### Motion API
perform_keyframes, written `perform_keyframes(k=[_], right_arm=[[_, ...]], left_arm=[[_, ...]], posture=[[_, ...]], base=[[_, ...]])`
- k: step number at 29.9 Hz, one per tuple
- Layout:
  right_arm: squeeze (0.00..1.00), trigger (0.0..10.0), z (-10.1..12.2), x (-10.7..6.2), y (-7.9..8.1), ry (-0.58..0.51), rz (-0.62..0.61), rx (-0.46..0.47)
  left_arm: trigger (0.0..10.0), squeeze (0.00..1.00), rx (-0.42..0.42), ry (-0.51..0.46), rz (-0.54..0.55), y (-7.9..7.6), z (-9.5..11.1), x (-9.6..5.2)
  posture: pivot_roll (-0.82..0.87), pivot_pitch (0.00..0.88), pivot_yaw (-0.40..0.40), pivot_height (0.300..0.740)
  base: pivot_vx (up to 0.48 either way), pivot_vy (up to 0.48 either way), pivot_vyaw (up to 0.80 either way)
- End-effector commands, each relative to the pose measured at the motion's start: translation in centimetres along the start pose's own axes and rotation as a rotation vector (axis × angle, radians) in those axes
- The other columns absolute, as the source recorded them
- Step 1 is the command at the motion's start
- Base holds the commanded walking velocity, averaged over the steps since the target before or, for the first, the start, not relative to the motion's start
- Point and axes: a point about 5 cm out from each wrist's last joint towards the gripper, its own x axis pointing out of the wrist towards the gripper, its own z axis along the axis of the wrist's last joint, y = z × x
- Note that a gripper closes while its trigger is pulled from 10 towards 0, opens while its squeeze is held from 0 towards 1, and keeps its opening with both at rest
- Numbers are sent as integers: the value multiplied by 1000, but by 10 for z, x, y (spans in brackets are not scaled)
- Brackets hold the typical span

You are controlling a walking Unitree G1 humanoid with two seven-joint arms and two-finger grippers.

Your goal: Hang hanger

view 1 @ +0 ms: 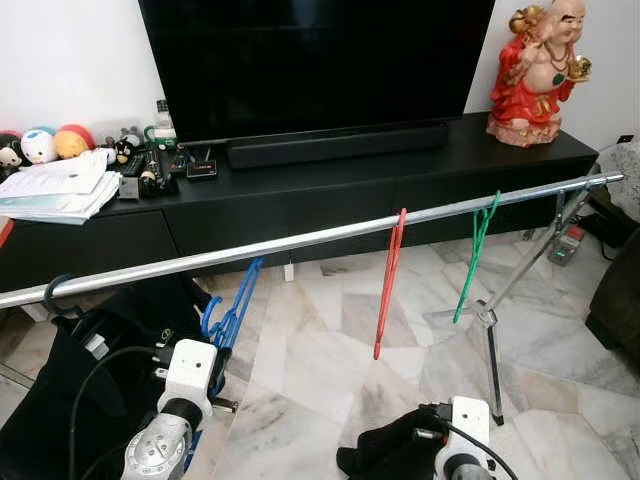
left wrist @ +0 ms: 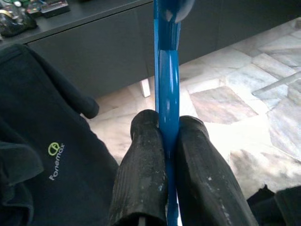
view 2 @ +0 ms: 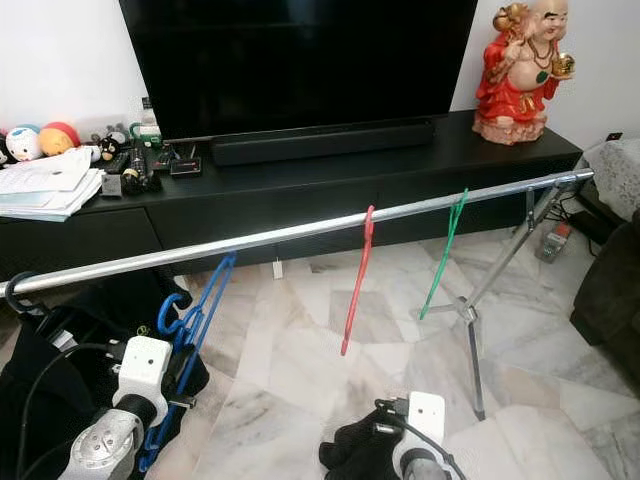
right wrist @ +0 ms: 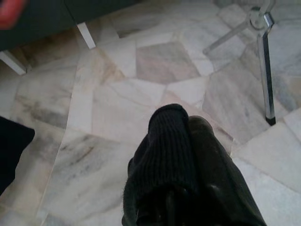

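Your metal rail [view 1: 320, 238] crosses the frame from 9 to 2 o'clock, carrying a red hanger [view 1: 388, 282] and a green hanger [view 1: 474, 255]. At 7 o'clock, your left gripper [left wrist: 170, 141] pinches the blue hanger [left wrist: 167, 84], hook below the rail. Your right gripper [right wrist: 188, 141] sits closed, empty, at 5 o'clock.

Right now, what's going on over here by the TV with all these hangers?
The robot is hanging hangers on a metal rail that stands in front of the TV console. Its left gripper is shut on a blue hanger, held low beside the rail with its hook not over the bar. A red hanger and a green hanger already hang on the rail. The right gripper is shut and empty, low over the marble floor.
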Motion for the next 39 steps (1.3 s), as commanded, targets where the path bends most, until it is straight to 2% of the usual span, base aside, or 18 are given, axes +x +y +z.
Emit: perform_keyframes(k=[1, 13, 39], right_arm=[[0, 10000, 11, 3, 5, -52, 9, 3], [0, 10000, 19, 5, 9, -86, 11, 8], [0, 10000, 33, 9, 16, -137, 24, 16]], left_arm=[[10000, 0, -8, -6, -2, 2, 3, -1], [10000, 0, -28, -7, -12, -4, 6, 0], [10000, 0, -38, -6, -13, -8, 11, 1]], posture=[[59, 0, 46, 740], [65, 6, 43, 740], [76, 43, 35, 740]], base=[[0, 0, 0], [0, 0, 0], [-268, 0, 0]])
